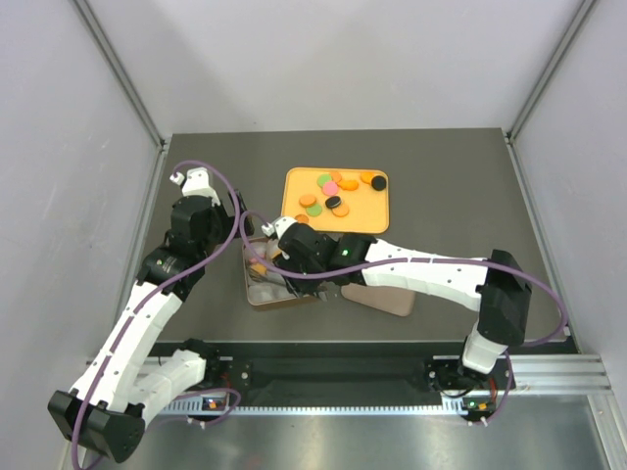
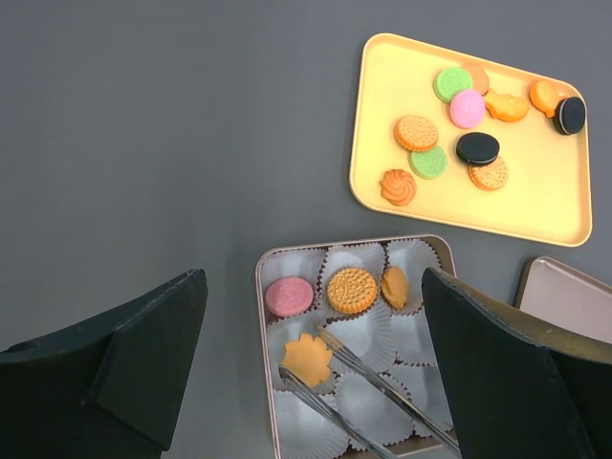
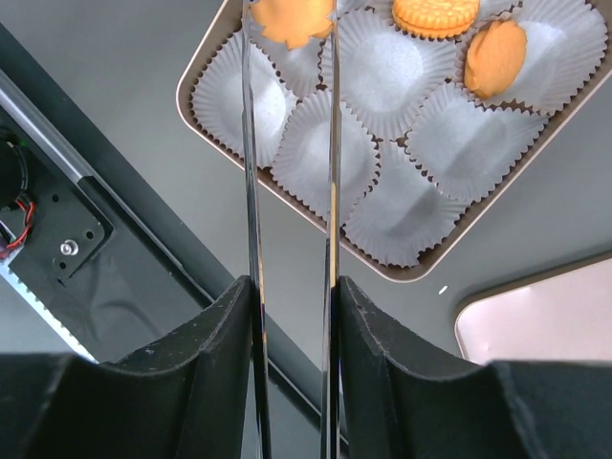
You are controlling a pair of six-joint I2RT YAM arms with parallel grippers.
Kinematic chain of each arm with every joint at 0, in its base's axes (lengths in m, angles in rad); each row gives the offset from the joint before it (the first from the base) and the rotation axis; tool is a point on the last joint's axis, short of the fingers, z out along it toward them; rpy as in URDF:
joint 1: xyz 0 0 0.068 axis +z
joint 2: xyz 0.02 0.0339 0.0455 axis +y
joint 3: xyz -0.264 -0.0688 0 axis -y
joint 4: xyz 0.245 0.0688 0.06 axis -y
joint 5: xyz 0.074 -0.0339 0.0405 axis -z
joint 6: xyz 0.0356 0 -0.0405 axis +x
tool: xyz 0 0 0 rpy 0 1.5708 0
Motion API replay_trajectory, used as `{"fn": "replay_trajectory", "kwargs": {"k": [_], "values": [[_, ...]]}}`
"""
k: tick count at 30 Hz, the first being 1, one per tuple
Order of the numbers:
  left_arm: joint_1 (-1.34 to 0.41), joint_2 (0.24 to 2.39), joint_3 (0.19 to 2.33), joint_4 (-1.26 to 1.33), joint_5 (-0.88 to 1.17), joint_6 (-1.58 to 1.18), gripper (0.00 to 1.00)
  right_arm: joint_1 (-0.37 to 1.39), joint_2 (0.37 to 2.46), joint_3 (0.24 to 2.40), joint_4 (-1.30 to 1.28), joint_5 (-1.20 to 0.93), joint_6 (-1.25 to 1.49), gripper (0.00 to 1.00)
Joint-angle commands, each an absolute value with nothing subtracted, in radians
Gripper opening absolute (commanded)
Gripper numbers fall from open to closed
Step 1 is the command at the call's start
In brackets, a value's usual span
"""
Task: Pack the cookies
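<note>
The right claw (image 3: 292, 287) is clamped on thin steel tongs (image 3: 334, 143), whose tines straddle a scalloped orange cookie (image 2: 306, 358) sitting among pleated paper cups (image 3: 392, 72) in the rounded tin (image 2: 260, 287), probably to spare its crumbly edge. The left claw (image 2: 314, 282) hangs wide and empty above the tin, while more round, flat cookies (image 2: 417, 133) wait on the smooth yellow tray (image 2: 382, 163).

Lower end of tin (image 2: 266, 344) beyond frame edge

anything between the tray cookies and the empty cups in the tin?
Nothing visible. No object lies on the table between the cookies on the yellow tray and the tin; its lid sits off to one side. Only the tongs in the right gripper cross above some empty cups.
</note>
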State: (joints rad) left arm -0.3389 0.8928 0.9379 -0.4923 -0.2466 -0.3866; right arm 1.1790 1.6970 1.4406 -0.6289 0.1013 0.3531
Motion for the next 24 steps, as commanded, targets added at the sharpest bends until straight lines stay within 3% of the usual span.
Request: {"fn": "replay_trajectory", "kwargs": {"k": [1, 24], "values": [[-0.333, 0.89, 0.928, -0.44, -0.242, -0.387, 0.99, 1.197, 1.693, 1.486, -0.586, 0.094, 0.364, 0.36], [-0.331, 0.885, 0.927, -0.443, -0.244, -0.387, 0.99, 1.198, 1.707, 1.505, -0.581, 0.094, 0.365, 0.47]]}}
